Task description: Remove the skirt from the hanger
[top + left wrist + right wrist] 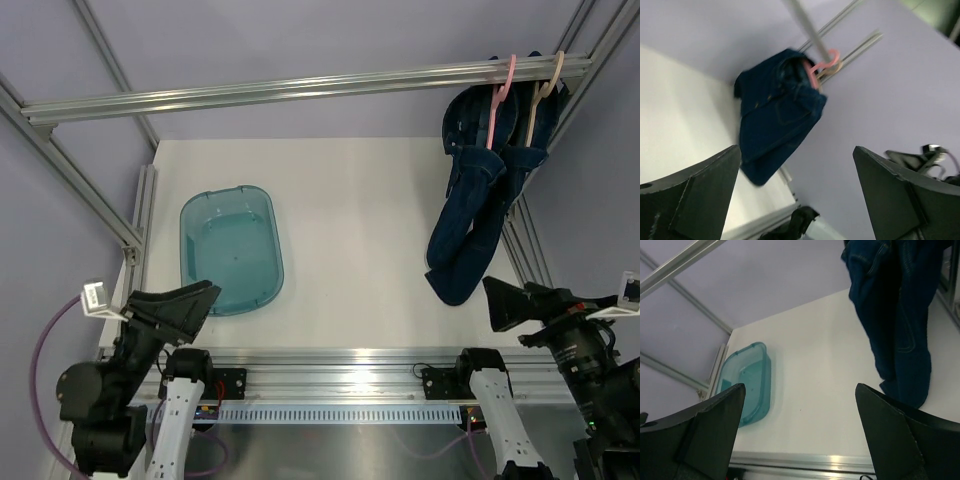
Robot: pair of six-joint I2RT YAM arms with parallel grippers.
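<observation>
Both left fingers (690, 200) and right fingers (695, 435) gape empty; limp dark denim skirt (470, 230) drapes pink hanger (510, 70).

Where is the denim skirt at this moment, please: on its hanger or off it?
On: the skirt hangs from the pink hanger, which is hooked over the rail above the table.

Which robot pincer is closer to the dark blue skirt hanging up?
The right. The right pincer sits close to the dark blue denim skirt, near its low end; the left pincer is far across, beside the teal plastic tub.
</observation>
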